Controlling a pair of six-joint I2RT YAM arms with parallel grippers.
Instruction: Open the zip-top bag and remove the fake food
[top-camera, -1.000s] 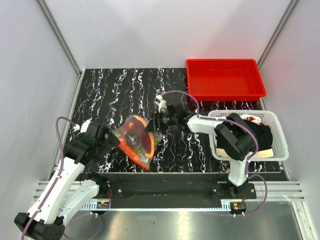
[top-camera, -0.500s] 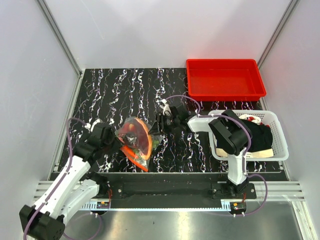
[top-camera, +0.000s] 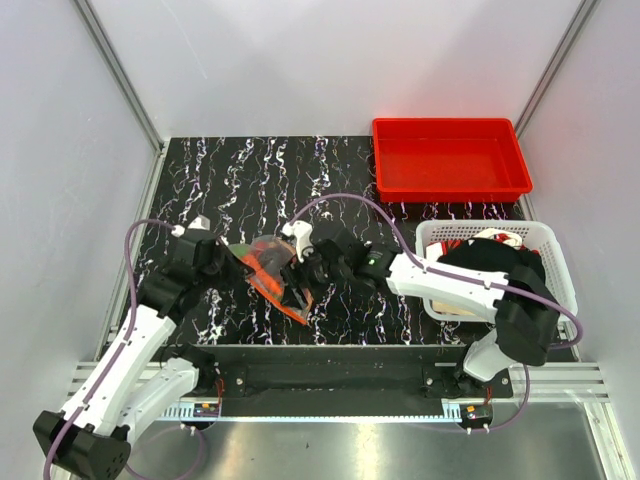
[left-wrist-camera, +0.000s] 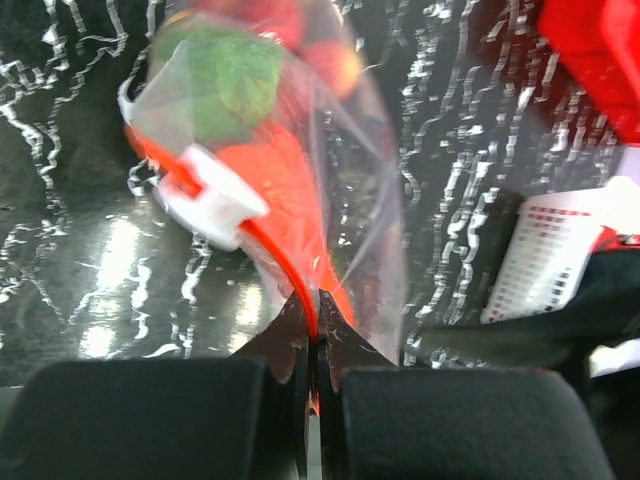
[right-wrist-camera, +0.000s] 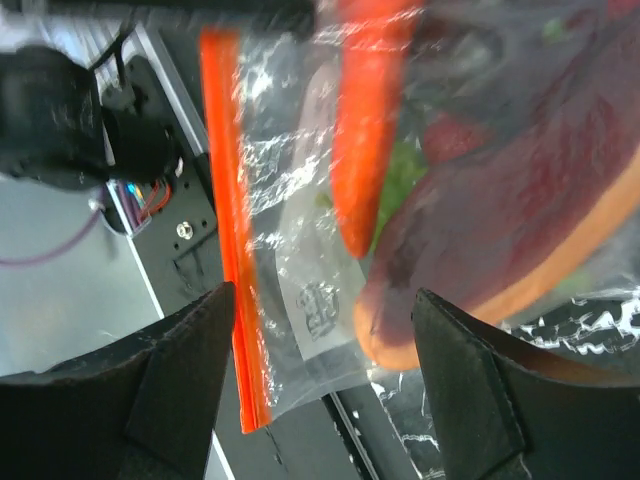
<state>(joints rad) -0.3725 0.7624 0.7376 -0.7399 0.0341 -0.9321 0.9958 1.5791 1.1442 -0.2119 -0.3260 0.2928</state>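
Note:
The zip-top bag (top-camera: 276, 272) hangs tilted above the black marbled table between both arms. Inside it show the fake food: an orange carrot (right-wrist-camera: 365, 130), a dark purple piece (right-wrist-camera: 520, 200) and a green leafy bit (left-wrist-camera: 225, 85). My left gripper (left-wrist-camera: 312, 312) is shut on the bag's orange-red zip strip (left-wrist-camera: 275, 255), and sits at the bag's left corner (top-camera: 228, 254). My right gripper (right-wrist-camera: 325, 390) is open; its fingers (right-wrist-camera: 190, 370) straddle the bag's lower corner and strip (right-wrist-camera: 230, 290) without pinching. In the top view it hovers over the bag's right side (top-camera: 300, 266).
A red bin (top-camera: 450, 160) stands at the back right. A white mesh basket (top-camera: 556, 262) holding dark items sits at the right, beside the right arm. The metal rail (top-camera: 340, 380) runs along the table's near edge.
My left gripper has shut on the zip strip. My right gripper let go, opened wider and shifted up and toward the table's near edge. The bag is now held up by my left gripper.

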